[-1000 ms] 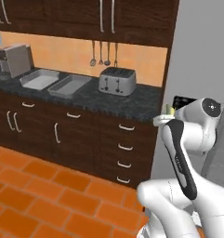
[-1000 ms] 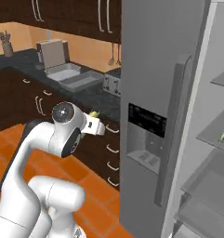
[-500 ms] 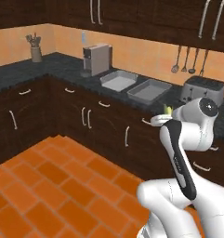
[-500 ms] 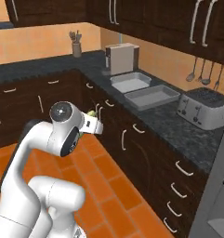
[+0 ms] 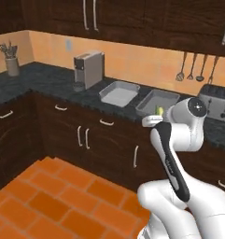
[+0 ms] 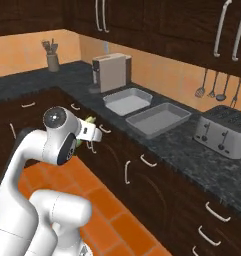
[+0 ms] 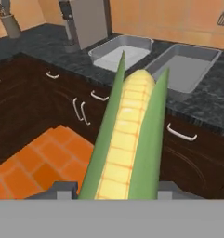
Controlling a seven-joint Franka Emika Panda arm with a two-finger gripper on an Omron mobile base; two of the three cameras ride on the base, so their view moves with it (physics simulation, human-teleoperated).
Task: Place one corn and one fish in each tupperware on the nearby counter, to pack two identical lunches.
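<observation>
Hand view puts the corn (image 7: 132, 139) right before us, its green husk and yellow kernels rising from between our gripper (image 7: 114, 188) fingers, which clamp it. We judge this the carrying step: both tupperware (image 7: 123, 52) trays sit empty on the counter (image 7: 48, 44) ahead. Next we must reach over one tray and release.

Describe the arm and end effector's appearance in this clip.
A glossy white arm with rounded segments, a dark grey stripe along one link, and a dark round joint cap with a silver centre. The end effector is a small white block; its fingers look grey in the hand view.
</observation>
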